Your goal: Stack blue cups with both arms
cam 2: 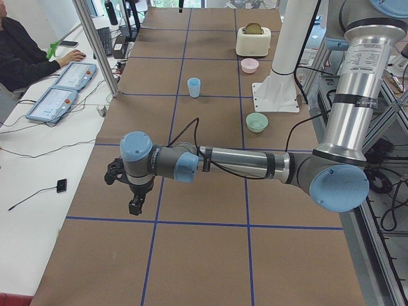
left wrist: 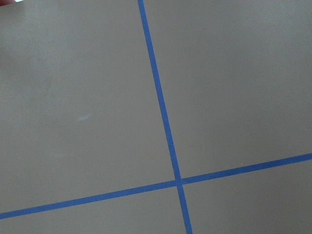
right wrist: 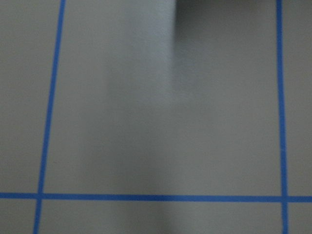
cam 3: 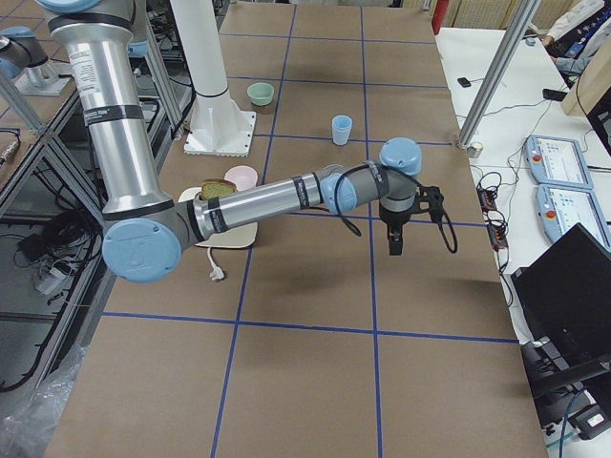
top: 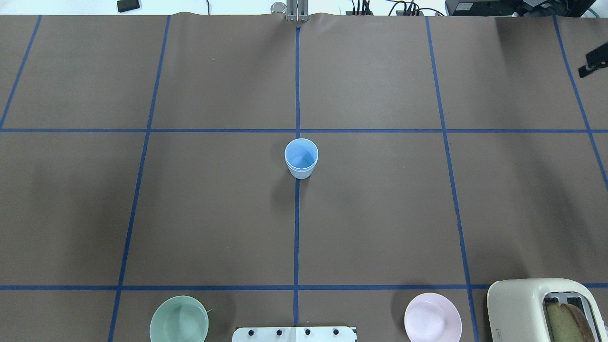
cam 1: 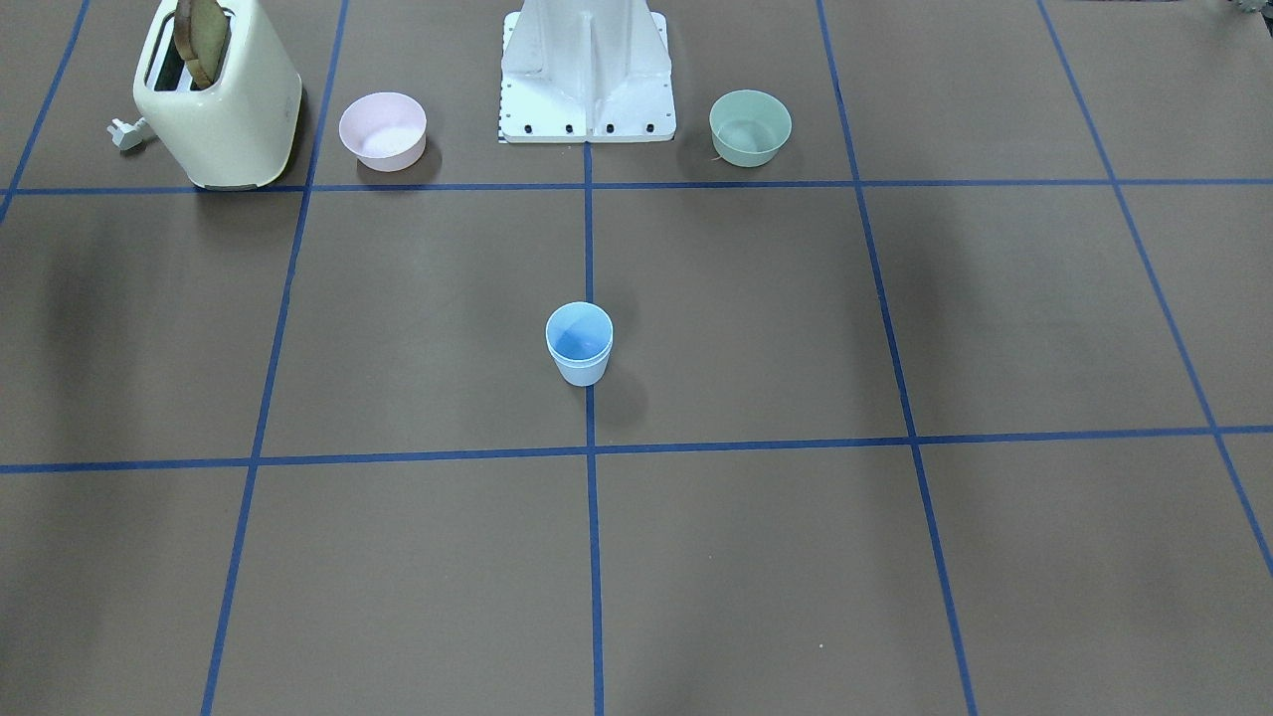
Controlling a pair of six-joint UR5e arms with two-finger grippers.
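The two blue cups (cam 1: 579,343) stand upright, one nested in the other, on the table's centre tape line; the stack also shows in the overhead view (top: 301,159). No gripper touches it. My left gripper (cam 2: 134,204) hangs over the table far out on my left, seen only in the exterior left view. My right gripper (cam 3: 394,243) hangs over the table far out on my right, seen in the exterior right view and at the top edge of the exterior left view. Both are open. Both wrist views show only brown table and blue tape.
A pink bowl (cam 1: 383,129), a pale green bowl (cam 1: 751,127) and a cream toaster (cam 1: 219,94) holding bread stand near the white pedestal (cam 1: 587,70). An operator (cam 2: 25,51) sits at the far side. A small black part (top: 591,61) shows at the overhead view's right edge.
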